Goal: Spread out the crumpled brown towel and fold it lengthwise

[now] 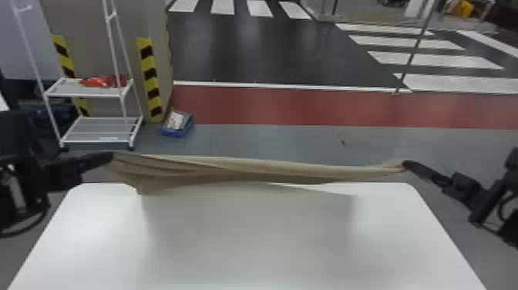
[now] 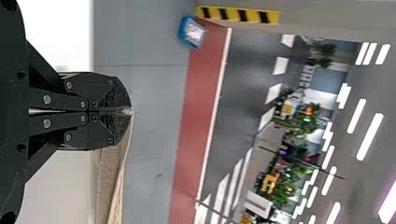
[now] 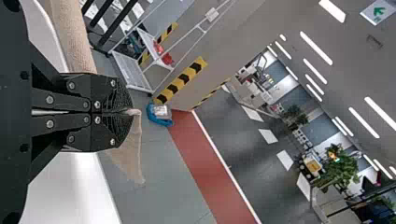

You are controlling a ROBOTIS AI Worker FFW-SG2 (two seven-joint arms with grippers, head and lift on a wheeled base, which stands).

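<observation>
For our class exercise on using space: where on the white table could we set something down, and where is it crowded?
The white table looks bare between its two side edges, from the near side up towards the towel. It is crowded around the far edge, where the towel stretches between the left claw and right claw.

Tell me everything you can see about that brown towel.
The towel is plain light brown, of soft-looking, finely textured cloth. It stretches in a long, creased strip over the far edge of the table, wider toward the robot's left. The left gripper pinches one end, the right gripper the other, where a loose flap hangs. Whether it touches the table, I can't tell.
</observation>
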